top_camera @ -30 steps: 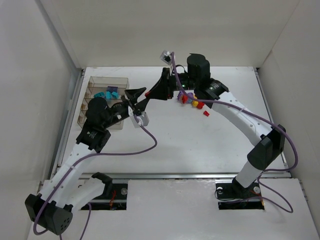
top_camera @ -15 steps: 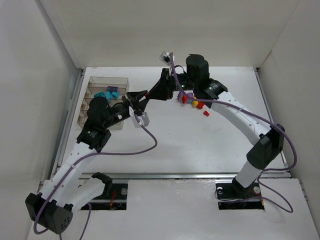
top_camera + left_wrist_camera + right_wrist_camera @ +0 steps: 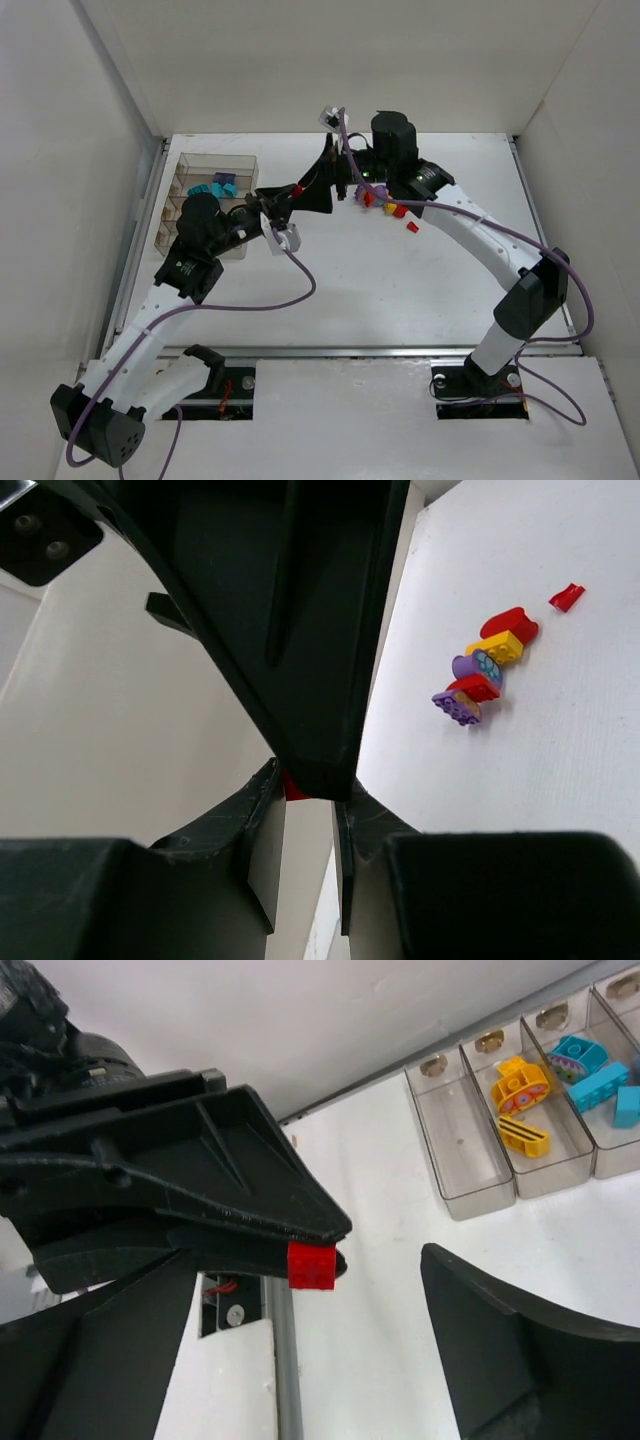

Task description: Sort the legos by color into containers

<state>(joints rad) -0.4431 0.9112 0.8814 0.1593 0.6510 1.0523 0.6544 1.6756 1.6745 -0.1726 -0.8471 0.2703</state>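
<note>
Above the white table point(image 3: 350, 290), the left gripper point(image 3: 292, 192) clamps a small red plastic brick point(image 3: 311, 1265) between the wide-open jaws of the right gripper point(image 3: 320, 185), apparently a handover toward the clear four-compartment tray point(image 3: 200, 158).

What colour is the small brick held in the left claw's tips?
The brick is plain red; the right wrist view shows it best.
</note>
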